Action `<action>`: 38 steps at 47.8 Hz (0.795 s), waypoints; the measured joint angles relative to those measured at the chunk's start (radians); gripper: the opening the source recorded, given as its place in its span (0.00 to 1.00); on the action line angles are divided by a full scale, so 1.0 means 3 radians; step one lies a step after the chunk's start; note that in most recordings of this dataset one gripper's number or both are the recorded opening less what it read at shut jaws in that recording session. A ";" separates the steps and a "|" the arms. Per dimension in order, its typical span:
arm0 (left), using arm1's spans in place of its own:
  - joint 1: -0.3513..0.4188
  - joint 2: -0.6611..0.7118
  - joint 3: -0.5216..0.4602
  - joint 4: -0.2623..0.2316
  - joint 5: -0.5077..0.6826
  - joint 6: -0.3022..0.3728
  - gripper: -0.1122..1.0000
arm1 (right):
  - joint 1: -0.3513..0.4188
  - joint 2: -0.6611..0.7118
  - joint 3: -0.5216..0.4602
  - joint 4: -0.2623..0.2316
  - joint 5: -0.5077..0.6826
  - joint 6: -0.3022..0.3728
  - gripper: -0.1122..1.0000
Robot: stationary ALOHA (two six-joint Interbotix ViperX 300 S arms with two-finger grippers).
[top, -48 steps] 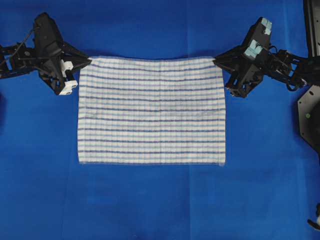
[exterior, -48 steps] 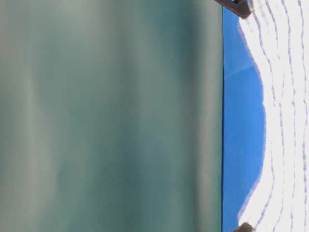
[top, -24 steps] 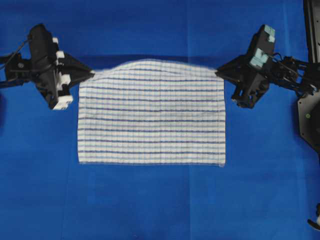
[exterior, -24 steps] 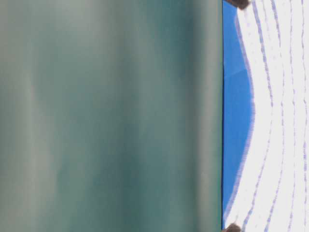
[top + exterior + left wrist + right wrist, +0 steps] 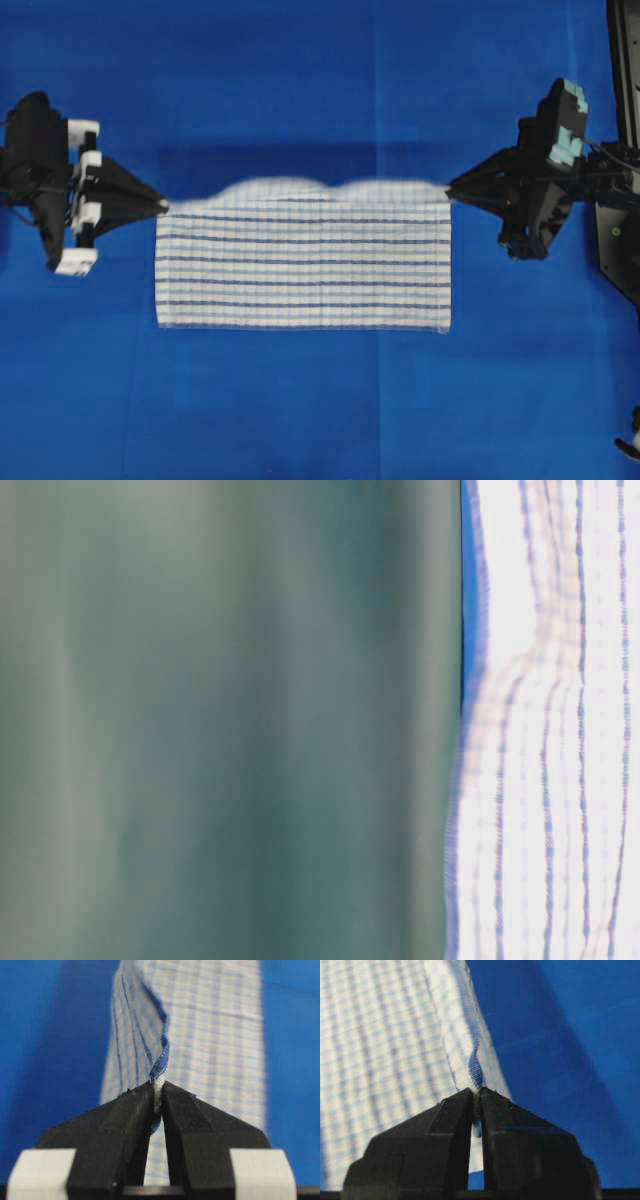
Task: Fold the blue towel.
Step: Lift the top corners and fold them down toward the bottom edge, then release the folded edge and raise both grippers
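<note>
Left tool (image 5: 165,205) clenched on the far-left corner of the blue towel (image 5: 303,268), black wedge-shaped fingers (image 5: 131,1110) pinching a rolled hem with a dark-blue edge thread; white pads sit further back on the tool body. Right tool (image 5: 449,192) likewise clamped on the far-right corner, matte black fingers (image 5: 496,1110) squeezing the woven edge, fine mesh weave visible at the pinch. Towel is white woven cloth with thin dark-blue and light-blue stripes in a faint check, rectangular, lying mid-worktop between the two tools. Its near edge lies flat and straight on the worktop (image 5: 300,400); its far edge is raised off the surface, blurred and wavy with two soft humps, casting a shadow band on the blue behind it. Worktop covering is plain solid blue, smooth, with faint crease lines. Table-level view is mostly a blurred green-grey surface, with striped cloth filling the right side, rippled and out of focus.
</note>
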 measured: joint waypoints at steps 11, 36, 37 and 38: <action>-0.0409 -0.0031 0.0015 0.0000 0.0000 -0.0143 0.15 | 0.0322 -0.0005 0.0005 0.0210 0.0010 0.0000 0.17; -0.0557 0.0245 -0.0020 0.0000 0.0000 -0.0143 0.15 | 0.0634 0.0343 -0.0087 0.0383 -0.0020 -0.0005 0.17; -0.0557 0.0261 -0.0026 0.0000 0.0000 -0.0143 0.15 | 0.0634 0.0358 -0.0092 0.0383 -0.0020 -0.0005 0.17; -0.0557 0.0276 -0.0031 0.0000 0.0000 -0.0143 0.15 | 0.0639 0.0373 -0.0102 0.0383 -0.0026 0.0000 0.17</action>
